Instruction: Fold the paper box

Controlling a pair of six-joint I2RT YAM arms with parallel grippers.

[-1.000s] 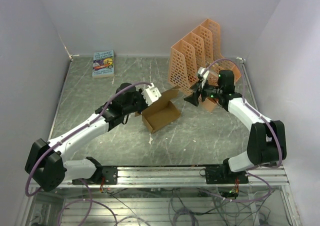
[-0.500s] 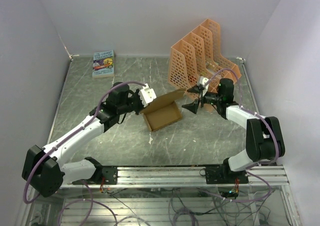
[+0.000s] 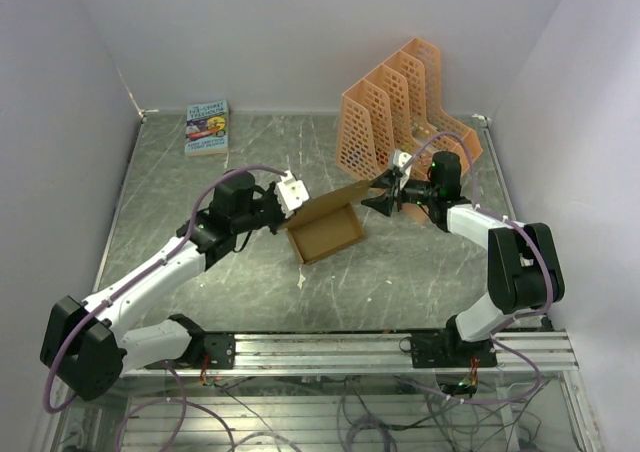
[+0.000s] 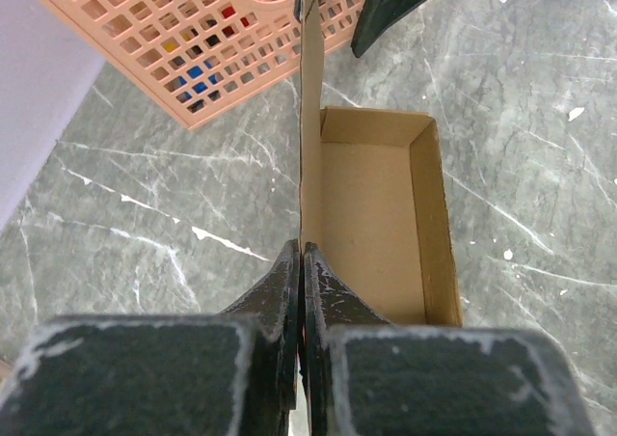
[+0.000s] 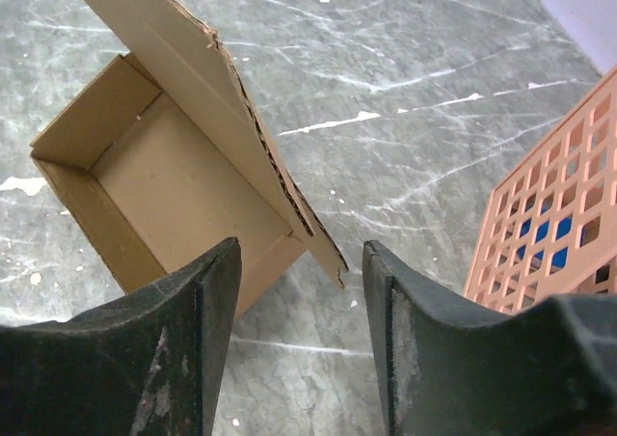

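The paper box (image 3: 327,235) is an open tan tray on the table with its lid flap (image 3: 335,198) standing upright along the far side. My left gripper (image 3: 288,215) is shut on the left end of that flap; in the left wrist view the jaws (image 4: 302,251) pinch the cardboard edge beside the box's inside (image 4: 371,214). My right gripper (image 3: 377,198) stands open at the flap's right end. In the right wrist view the flap's torn corner (image 5: 333,258) lies between the fingertips (image 5: 224,262), touching neither pad, and the box (image 5: 159,180) lies beyond at the left.
An orange perforated file rack (image 3: 400,112) stands just behind the right gripper, also seen in the wrist views as the rack (image 4: 193,40) and the rack (image 5: 549,204). A small colourful book (image 3: 207,127) lies at the back left by the wall.
My right gripper has shifted only slightly at the flap's right end, its jaws widening and then narrowing around the corner. The left arm has drawn back slightly, still holding the flap.
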